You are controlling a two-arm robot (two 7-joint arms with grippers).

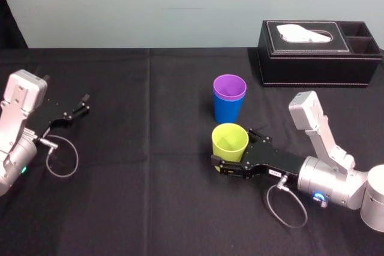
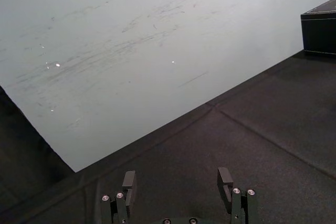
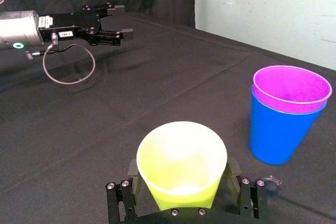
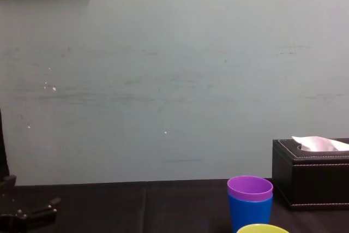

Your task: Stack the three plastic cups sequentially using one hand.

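Observation:
A yellow-green cup (image 1: 230,141) (image 3: 181,163) stands upright on the black table, near the front. My right gripper (image 1: 233,148) (image 3: 182,171) is open around it, one finger on each side of the cup's lower wall. Just behind stands the blue cup (image 1: 228,111) (image 3: 275,135) with the purple cup (image 1: 230,87) (image 3: 291,90) nested inside it, its rim showing above the blue one. The chest view shows the purple cup (image 4: 250,187) in the blue cup (image 4: 250,214), and the yellow-green cup's rim (image 4: 263,228) at the bottom edge. My left gripper (image 1: 81,105) (image 2: 178,179) rests open and empty at the far left.
A black leather tissue box (image 1: 318,52) (image 4: 311,181) stands at the back right, behind the cups. A black cloth (image 1: 150,148) covers the table, and a pale wall rises behind it. A loose cable loop (image 1: 63,157) hangs by the left arm.

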